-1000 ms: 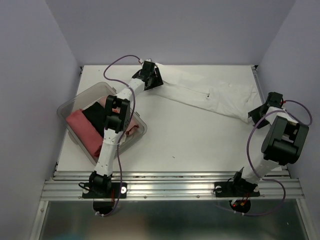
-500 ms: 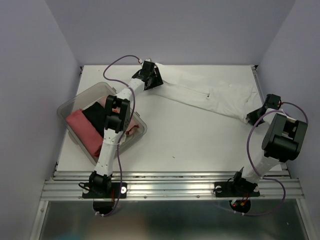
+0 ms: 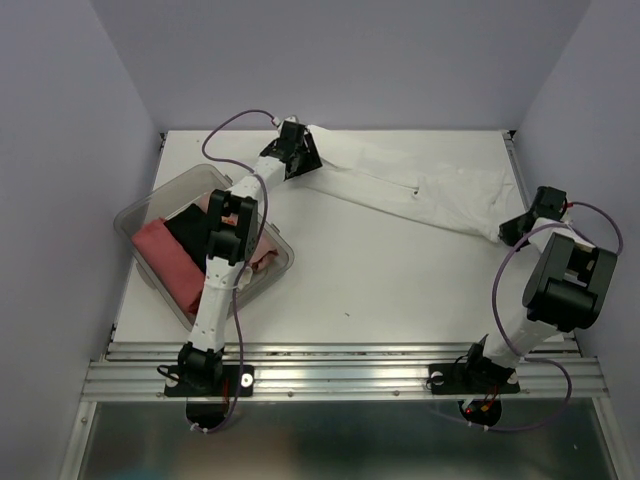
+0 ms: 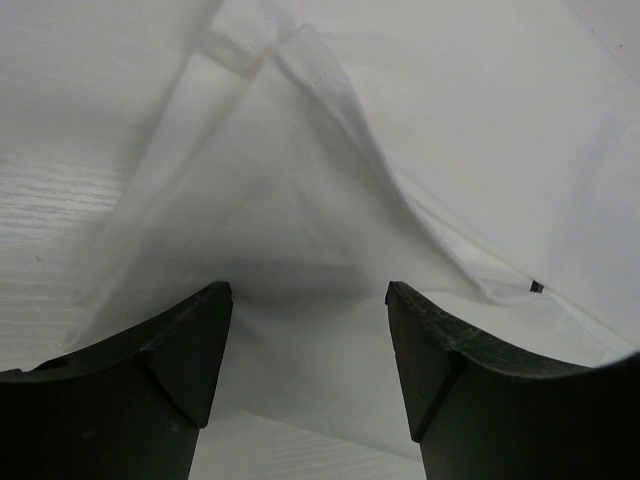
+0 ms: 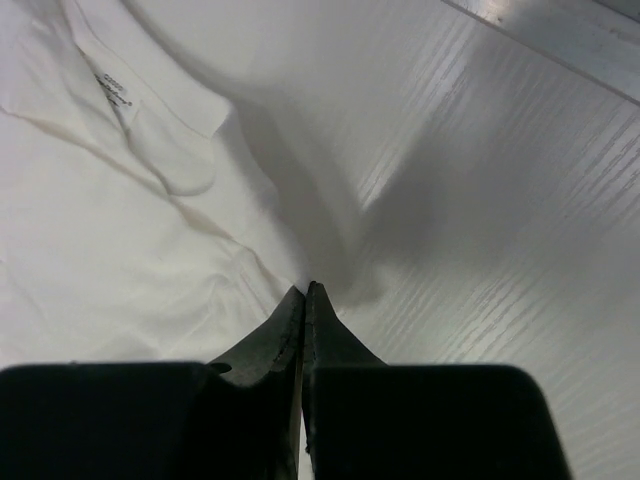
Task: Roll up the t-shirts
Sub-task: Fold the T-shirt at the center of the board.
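Now right gripper (image 5: pixel 303 290) pinches white t-shirt (image 3: pixel 420 190) at its 3 o'clock edge — left gripper (image 4: pixel 308 290) gapes over the 11 o'clock corner.

The white cloth t-shirt (image 3: pixel 420 190) is thin, soft, matt fabric with stitched hems. The white bench (image 3: pixel 380 280) has a faintly ribbed, grain-like, low-sheen surface. The clear plastic tub (image 3: pixel 283 262) is glossy; the salmon-pink cloth (image 3: pixel 160 250) and black cloth (image 3: pixel 190 228) in it are matt. Fingers (image 4: pixel 160 370) of the left hand (image 4: pixel 308 295) and right hand (image 5: pixel 303 292) are matt black plastic. The near rail (image 3: pixel 350 375) is ribbed bare metal.
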{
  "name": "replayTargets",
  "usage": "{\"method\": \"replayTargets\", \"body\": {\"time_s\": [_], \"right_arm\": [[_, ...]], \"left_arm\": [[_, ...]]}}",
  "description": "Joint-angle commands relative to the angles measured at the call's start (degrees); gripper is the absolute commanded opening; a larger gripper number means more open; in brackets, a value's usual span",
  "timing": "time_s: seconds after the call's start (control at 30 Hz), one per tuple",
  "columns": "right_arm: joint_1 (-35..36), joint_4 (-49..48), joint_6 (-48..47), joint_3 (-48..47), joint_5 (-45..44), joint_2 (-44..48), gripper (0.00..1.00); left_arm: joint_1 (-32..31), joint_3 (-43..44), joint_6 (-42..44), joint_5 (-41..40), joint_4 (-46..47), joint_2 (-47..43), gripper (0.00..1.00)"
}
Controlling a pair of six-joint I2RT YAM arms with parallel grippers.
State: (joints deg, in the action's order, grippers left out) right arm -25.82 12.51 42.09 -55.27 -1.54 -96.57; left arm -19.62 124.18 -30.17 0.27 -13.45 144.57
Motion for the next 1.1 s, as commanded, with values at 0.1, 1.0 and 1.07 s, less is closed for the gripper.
{"method": "replayTargets", "body": {"time_s": [0.1,1.0,1.07], "right_arm": [[-1.42,-0.21,-1.57,1.04,-4.35,3.85,0.01],[13.86,3.83,-7.02,-13.19,-3.29,-2.29,0.09],[15.62,4.62,-7.46,-16.17,-3.12,-7.29,0.06]], "left_arm": [[1.60,-1.92,2.49,-1.94,-3.25,-2.19,0.75],[0.81,-0.08,3.81,-0.71,-4.91,-5.10,0.75],[0.81,0.71,3.72,-0.62,-5.62,-3.95,0.75]]}}
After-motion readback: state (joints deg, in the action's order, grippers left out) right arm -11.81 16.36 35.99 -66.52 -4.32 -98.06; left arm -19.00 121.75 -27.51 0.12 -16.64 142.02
